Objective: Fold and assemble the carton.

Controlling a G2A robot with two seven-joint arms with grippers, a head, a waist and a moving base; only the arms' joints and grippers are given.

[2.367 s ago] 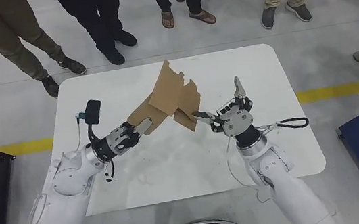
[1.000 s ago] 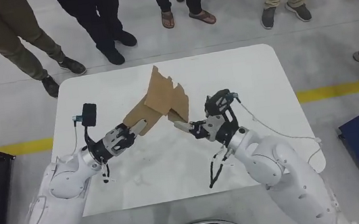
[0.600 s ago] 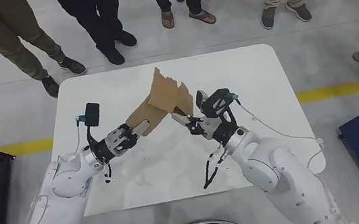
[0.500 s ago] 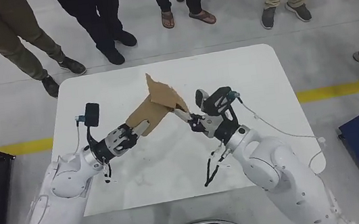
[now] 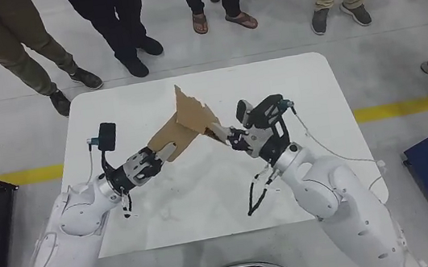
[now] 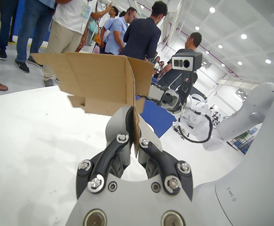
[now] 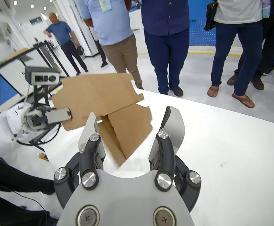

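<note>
Status: the carton (image 5: 190, 123) is a brown cardboard blank, partly folded. It is held up off the white table (image 5: 309, 113), roughly over the table's middle, between the two arms.

- **Left arm:** the left gripper (image 5: 163, 151) is clamped tight on one edge of the carton. In the left wrist view the cardboard is pinched edge-on and stands up out of the jaws. A fold line runs up from the grip, with a wide panel bent off to one side and a narrower one to the other.
- **Right arm:** the right gripper (image 5: 228, 137) is at the carton's opposite side, spread wide and gripping nothing.
- **Right wrist view:** a lower flap of the carton hangs in the gap between its fingers (image 7: 172, 122). One finger is against or just beside the flap, and I can't tell whether it touches. The other finger is clearly apart from it.
- **Carton pose:** in the top view the upper panels lean toward the far side of the table.
</note>
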